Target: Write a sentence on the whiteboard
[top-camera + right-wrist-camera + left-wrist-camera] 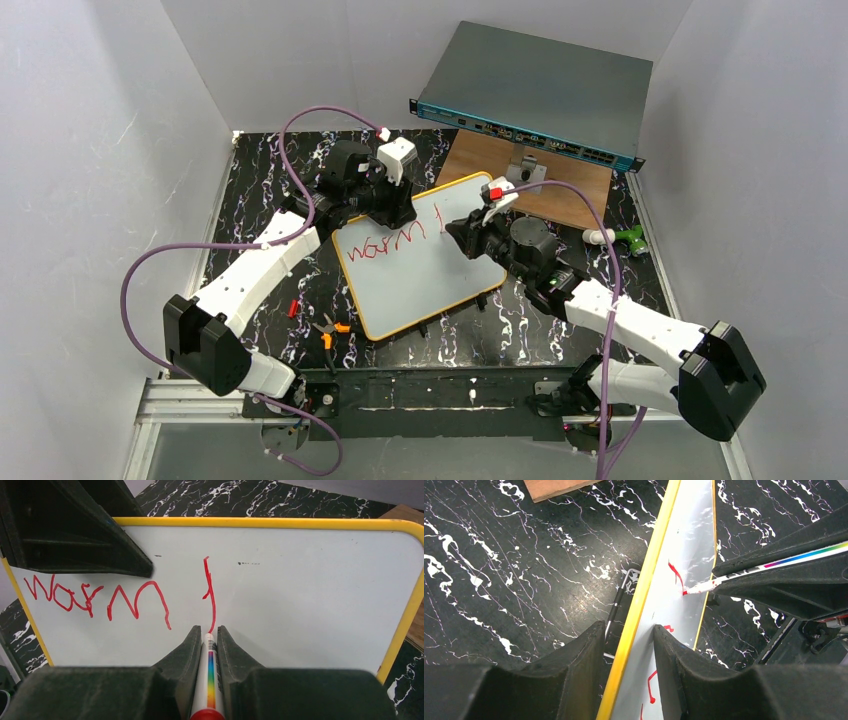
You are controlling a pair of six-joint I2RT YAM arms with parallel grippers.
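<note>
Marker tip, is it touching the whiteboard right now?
Touching. The left wrist view shows the marker tip pressed onto the whiteboard at the end of a red stroke.

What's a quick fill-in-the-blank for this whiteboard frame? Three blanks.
The right gripper holds a marker with ____ ink.
The lettering spells ____ plus one further stroke.
The left gripper clamps the yellow rim of the ____.
Missing: red; warm; whiteboard.

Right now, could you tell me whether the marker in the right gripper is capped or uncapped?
Uncapped: the marker in the right gripper has its bare tip on the whiteboard, at the end of a red stroke.
</note>
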